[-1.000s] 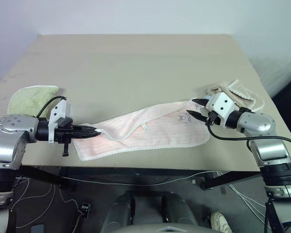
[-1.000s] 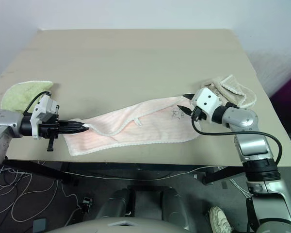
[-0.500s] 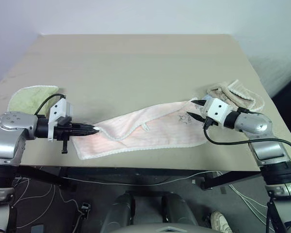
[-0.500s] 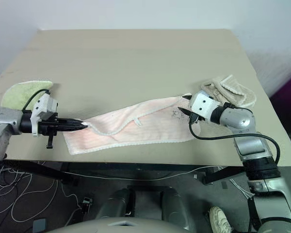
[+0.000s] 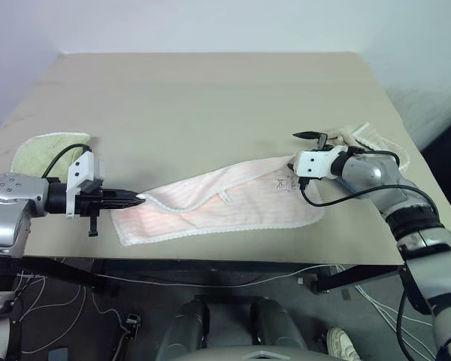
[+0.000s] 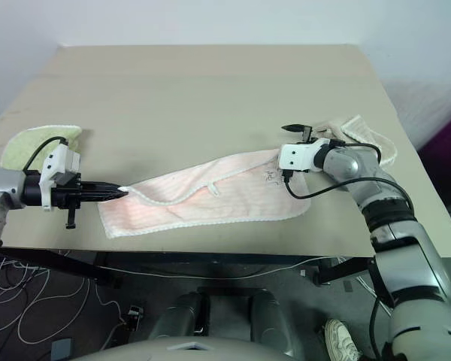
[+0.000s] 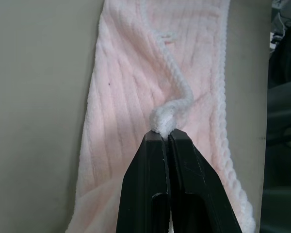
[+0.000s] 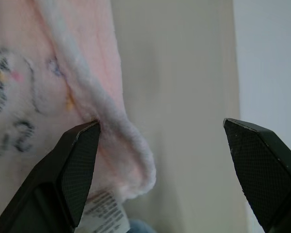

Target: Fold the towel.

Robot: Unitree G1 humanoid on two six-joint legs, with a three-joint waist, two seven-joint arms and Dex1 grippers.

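Observation:
The pale pink towel [image 5: 225, 203] lies stretched out along the table's near edge, partly doubled over, with white scalloped edging. My left gripper [image 5: 139, 199] is shut on the towel's left end; in the left wrist view its fingertips [image 7: 166, 136] pinch a bunched bit of white edging. My right gripper [image 5: 299, 149] is wide open at the towel's far right corner. In the right wrist view one finger [image 8: 80, 160] rests against that corner, by the dark embroidered mark [image 8: 5, 97] and the white tag [image 8: 104, 211]. The other finger [image 8: 257, 160] stands over bare table.
A light green towel [image 5: 49, 147] lies at the table's left edge, behind my left arm. A crumpled beige towel [image 5: 372, 143] sits at the right edge, just behind my right gripper. The tan table [image 5: 210, 98] stretches away beyond the pink towel.
My right gripper has rolled over, opened wide and moved forward to the towel's right corner. The left gripper keeps its grip in about the same place.

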